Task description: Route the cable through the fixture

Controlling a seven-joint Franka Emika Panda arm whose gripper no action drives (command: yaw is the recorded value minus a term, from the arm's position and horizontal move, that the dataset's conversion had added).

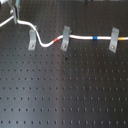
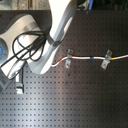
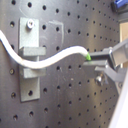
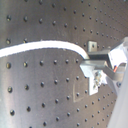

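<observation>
The white cable (image 1: 80, 36) runs across the black board in the first exterior view. Its red band (image 1: 59, 37) is just left of the middle clip (image 1: 65, 38), and its blue band (image 1: 95, 37) lies before the right clip (image 1: 114, 40). The cable passes both of those clips. The fixture (image 1: 32, 40) is the left clip, and the cable bends over its top end. My gripper (image 1: 16, 20) is at the far left, shut on the cable (image 3: 55, 57) just beyond the fixture (image 3: 29, 55). The cable (image 4: 45, 46) arcs into the gripper (image 4: 84, 64).
In the second exterior view the arm (image 2: 60, 30) and its black hose loops (image 2: 27, 47) cover the upper left part of the board. Two clips (image 2: 68, 56) (image 2: 106, 59) show to the right of it. The perforated board (image 1: 65, 90) spreads toward the front.
</observation>
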